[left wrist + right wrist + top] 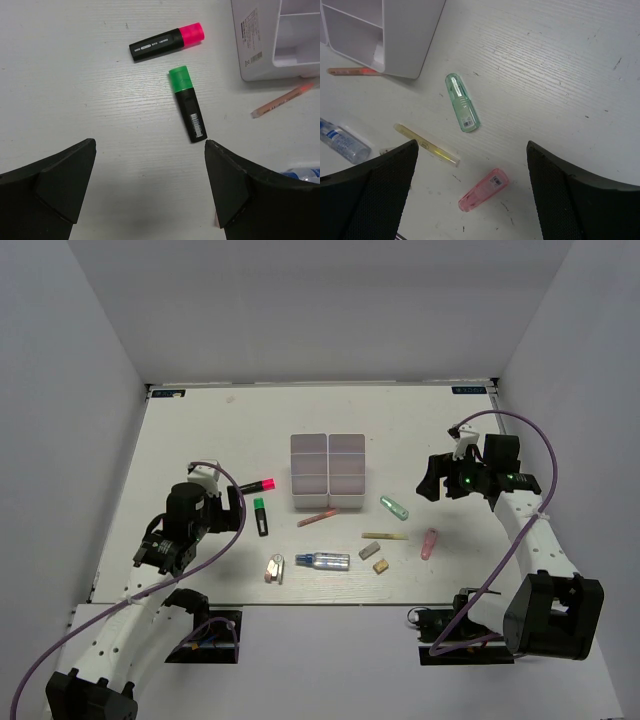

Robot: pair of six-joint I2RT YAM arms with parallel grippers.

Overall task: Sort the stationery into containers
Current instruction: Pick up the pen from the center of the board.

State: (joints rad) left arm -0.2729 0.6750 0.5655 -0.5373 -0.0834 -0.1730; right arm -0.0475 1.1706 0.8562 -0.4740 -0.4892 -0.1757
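Note:
Two white three-compartment containers (310, 506) (347, 506) stand side by side mid-table. Stationery lies in front of them: a red-capped marker (258, 485), a green-capped marker (261, 516), a pink stick (317, 518), a green capsule (394, 507), a yellow stick (385, 536), a pink capsule (429, 543), two erasers (375, 558) and a silver-blue tube (323, 561). My left gripper (150, 145) is open and empty, just short of the green-capped marker (187, 102). My right gripper (472, 145) is open and empty above the pink capsule (483, 190) and green capsule (462, 102).
Small pale items (275, 568) lie left of the tube. White walls enclose the table on three sides. A container wall (250, 45) and the pink stick (282, 99) show at the right of the left wrist view. The yellow stick (426, 145) lies by my right gripper.

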